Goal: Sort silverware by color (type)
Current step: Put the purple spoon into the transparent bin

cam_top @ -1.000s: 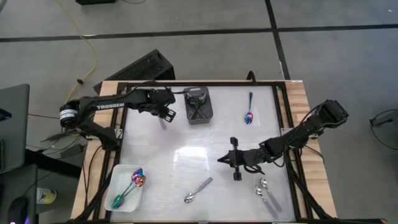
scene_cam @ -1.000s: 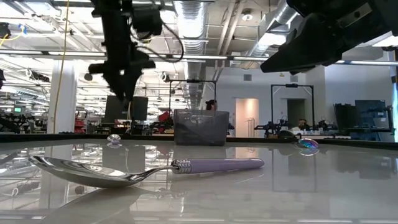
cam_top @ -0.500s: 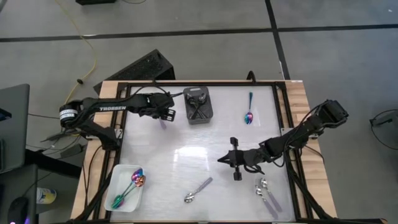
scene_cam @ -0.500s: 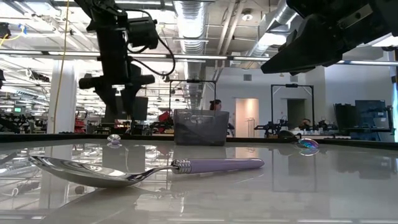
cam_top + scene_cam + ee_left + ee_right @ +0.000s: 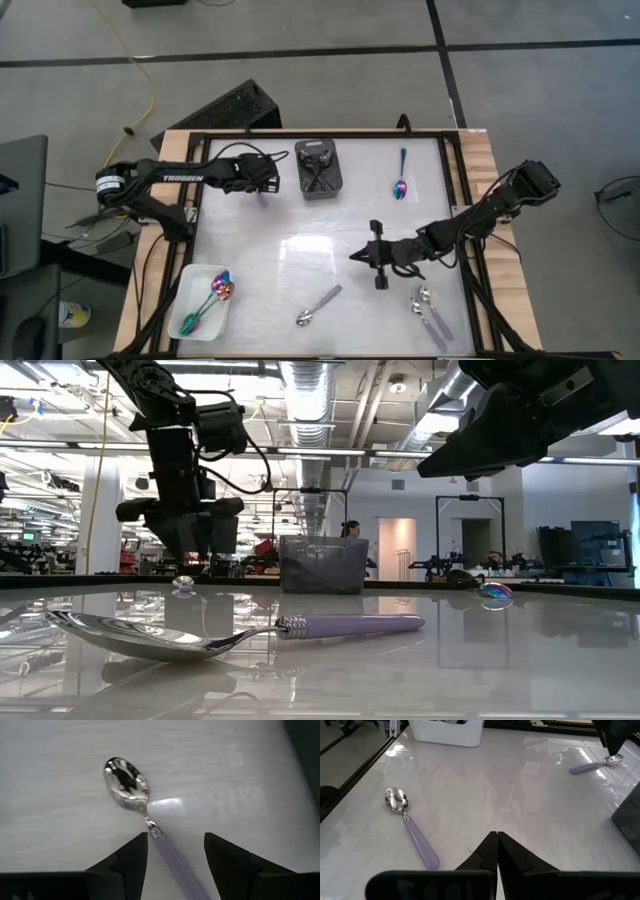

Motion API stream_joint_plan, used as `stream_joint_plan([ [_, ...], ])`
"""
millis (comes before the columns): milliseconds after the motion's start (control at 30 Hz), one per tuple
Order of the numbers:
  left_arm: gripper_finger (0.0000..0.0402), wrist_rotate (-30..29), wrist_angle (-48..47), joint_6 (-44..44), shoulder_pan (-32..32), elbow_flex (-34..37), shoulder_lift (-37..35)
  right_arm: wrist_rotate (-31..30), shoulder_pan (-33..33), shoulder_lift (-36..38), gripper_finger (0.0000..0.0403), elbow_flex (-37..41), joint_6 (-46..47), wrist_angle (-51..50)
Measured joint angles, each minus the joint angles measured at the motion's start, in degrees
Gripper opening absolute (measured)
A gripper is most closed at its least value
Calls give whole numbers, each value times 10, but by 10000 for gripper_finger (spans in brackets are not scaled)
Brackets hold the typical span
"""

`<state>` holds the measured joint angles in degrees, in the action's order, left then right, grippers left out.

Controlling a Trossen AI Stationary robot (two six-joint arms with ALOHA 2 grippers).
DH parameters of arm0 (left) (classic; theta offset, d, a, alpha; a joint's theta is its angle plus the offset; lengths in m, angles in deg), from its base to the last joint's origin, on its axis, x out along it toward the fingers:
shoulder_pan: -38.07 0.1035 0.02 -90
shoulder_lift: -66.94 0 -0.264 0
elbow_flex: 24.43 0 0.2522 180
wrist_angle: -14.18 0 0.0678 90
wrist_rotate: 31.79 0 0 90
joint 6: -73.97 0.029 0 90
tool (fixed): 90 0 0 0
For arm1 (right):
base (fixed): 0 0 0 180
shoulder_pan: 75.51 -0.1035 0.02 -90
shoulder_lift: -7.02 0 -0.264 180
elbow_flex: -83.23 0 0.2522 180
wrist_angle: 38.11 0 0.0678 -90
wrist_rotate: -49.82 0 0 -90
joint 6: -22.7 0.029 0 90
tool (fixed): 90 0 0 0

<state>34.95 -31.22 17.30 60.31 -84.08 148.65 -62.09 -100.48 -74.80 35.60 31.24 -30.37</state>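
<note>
My left gripper (image 5: 260,182) is open, low over a silver spoon with a lilac handle (image 5: 126,782) at the table's far left. Its fingers (image 5: 131,860) stand on either side of the handle (image 5: 172,862) without touching it. My right gripper (image 5: 376,258) is shut and empty above the table's right middle. A second lilac-handled silver spoon (image 5: 318,306) lies flat near the front edge, and two more (image 5: 428,310) lie at the front right. A rainbow spoon (image 5: 400,185) lies at the far right. Black spoons lie in the black bin (image 5: 320,170), and rainbow spoons in the white tray (image 5: 205,300).
The black bin stands just right of my left gripper, also seen in the low view (image 5: 322,565). The white tray sits at the front left corner. A black frame (image 5: 455,200) runs round the white table top. Bare table lies in the middle.
My left gripper has gone down toward the lilac-handled spoon at the far left and a little toward the table's left edge. The spoon has stayed where it was.
</note>
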Motion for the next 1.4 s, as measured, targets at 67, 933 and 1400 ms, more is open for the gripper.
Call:
stream_joint_plan([
  [67, 181, -8, 0, -3, 0, 5, 0, 0, 1, 0, 31, 0, 0, 0],
  [933, 180, -27, 196, -65, -16, 142, 7, 0, 4, 0, 31, 0, 0, 2],
  [1400, 31, -36, 170, -40, -26, 143, 8, 0, 2, 0, 31, 0, 30, 14],
])
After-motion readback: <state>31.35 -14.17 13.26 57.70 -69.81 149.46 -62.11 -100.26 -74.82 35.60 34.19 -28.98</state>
